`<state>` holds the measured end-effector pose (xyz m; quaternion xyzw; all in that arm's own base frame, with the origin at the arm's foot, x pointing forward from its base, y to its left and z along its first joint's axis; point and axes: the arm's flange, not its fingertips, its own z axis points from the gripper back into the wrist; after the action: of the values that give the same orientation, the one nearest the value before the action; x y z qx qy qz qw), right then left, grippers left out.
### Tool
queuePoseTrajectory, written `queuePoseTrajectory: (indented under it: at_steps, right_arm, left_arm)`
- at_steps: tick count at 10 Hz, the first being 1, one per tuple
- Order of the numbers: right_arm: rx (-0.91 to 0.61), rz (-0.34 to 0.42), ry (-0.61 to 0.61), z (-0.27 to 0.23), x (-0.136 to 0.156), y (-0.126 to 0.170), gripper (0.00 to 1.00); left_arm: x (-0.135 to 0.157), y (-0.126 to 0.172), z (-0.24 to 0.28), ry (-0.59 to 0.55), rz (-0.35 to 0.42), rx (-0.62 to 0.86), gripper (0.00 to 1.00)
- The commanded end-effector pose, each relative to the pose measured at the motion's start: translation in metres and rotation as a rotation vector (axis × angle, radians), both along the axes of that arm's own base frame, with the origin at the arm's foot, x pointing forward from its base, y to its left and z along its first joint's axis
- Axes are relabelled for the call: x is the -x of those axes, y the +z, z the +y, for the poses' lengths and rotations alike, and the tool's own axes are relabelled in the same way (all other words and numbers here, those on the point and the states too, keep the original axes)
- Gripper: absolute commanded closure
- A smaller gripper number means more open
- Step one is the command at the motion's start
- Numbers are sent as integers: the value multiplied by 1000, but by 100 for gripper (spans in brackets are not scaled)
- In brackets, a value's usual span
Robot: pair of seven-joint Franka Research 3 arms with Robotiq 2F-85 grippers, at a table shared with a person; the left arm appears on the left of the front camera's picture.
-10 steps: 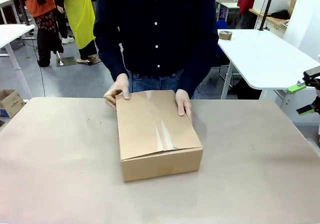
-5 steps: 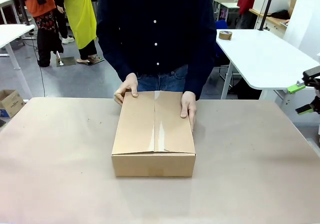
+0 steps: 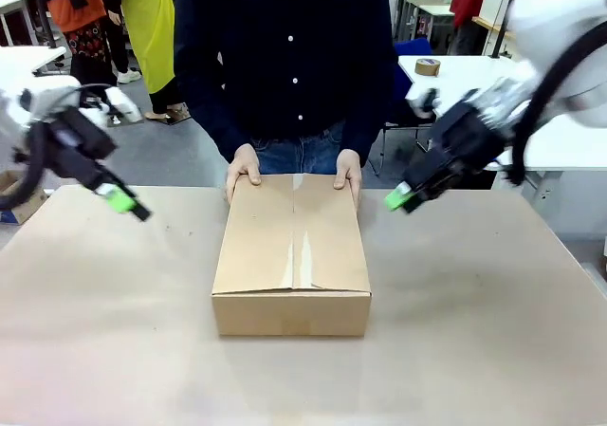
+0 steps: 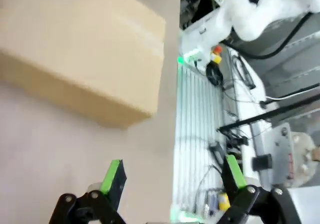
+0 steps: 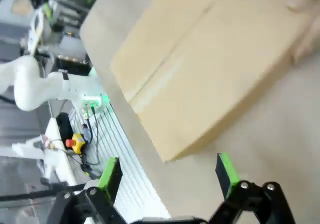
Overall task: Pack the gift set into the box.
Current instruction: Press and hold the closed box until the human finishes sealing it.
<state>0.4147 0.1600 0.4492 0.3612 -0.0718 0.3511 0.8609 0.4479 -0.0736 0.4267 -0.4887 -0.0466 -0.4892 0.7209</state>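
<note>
Hovering over the left side of the tabletop [image 3: 474, 350], the left claw [image 3: 123, 204] points down and toward the middle. In the left wrist view the left claw [image 4: 173, 173] has its green pads spread wide. Nothing is between them. It touches nothing.

To the right of this claw, well apart from it, sits the box [image 3: 291, 255]. The left wrist view shows the box [image 4: 85, 49] ahead of the fingers and off to one side. It rests flat on the tabletop. The top flaps are folded shut and pale torn patches show beside the centre seam. A person stands at the far side and has one hand [image 3: 243, 170] on the far corner nearer the left claw. The other hand [image 3: 347, 172] is on the far corner nearer the right claw.

The right claw [image 3: 402, 198] hangs in the air just beyond that second hand. It tilts down toward the box, near it but not touching. In the right wrist view the right claw [image 5: 168, 173] is also wide open and empty. The box [image 5: 210, 69] lies ahead of its fingers with the seam showing.
</note>
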Motion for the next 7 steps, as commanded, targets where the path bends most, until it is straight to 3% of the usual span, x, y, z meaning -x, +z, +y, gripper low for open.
queuePoseTrajectory:
  at_steps: [1, 2, 3, 4, 5, 6, 7]
  right_arm:
    - [12, 83, -104, -33, -2, 15, 0]
    - [12, 83, -104, -33, -2, 15, 0]
    - [2, 0, 5, 2, 0, -5, 0]
    - [-101, -108, 315, 19, 3, -4, 0]
    - [-232, -281, 427, 33, -5, -9, 0]
    - [-404, -404, 513, 38, -10, -12, 0]
    - [-542, -509, 500, 40, -17, -17, 0]
  left_arm:
    - [3, 9, 33, 26, 63, -52, 0]
    - [3, 9, 33, 26, 63, -52, 0]
    - [3, 9, 33, 26, 63, -52, 0]
    - [0, -3, 9, 10, 17, -15, 0]
    - [-3, -2, -1, 9, -186, 220, 0]
    - [-1, -3, -6, -16, -328, 432, 0]
    - [4, -8, -9, -47, -471, 605, 0]
